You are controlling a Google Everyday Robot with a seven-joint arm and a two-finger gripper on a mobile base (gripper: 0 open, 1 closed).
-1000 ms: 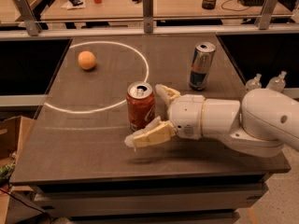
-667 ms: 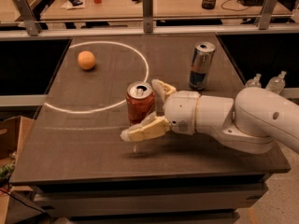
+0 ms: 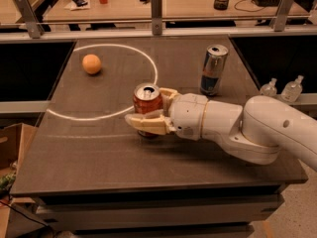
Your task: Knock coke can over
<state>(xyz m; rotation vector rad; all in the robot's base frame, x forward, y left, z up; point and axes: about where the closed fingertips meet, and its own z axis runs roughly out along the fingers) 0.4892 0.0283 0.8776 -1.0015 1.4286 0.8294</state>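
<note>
The coke can [image 3: 147, 102] is short and red-orange with a silver top. It stands upright on the dark table [image 3: 99, 152], just outside the front right of a white circle line. My gripper [image 3: 146, 108] reaches in from the right on a white arm [image 3: 237, 128]. Its jaws are closing around the can. The near finger [image 3: 148, 125] crosses the front of the can's lower half. The far finger [image 3: 167, 93] sits behind the can on its right. The can's base shows below the near finger.
A taller silver-and-blue can [image 3: 213, 69] stands at the back right. An orange fruit [image 3: 91, 63] lies at the back left inside the white circle [image 3: 148, 58]. Two small clear bottles [image 3: 282, 89] sit off the table's right edge. A cardboard box [image 3: 12, 143] is at the lower left.
My gripper has moved left and forward so that its fingers are now closing around the coke can. The can still stands upright in the same spot.
</note>
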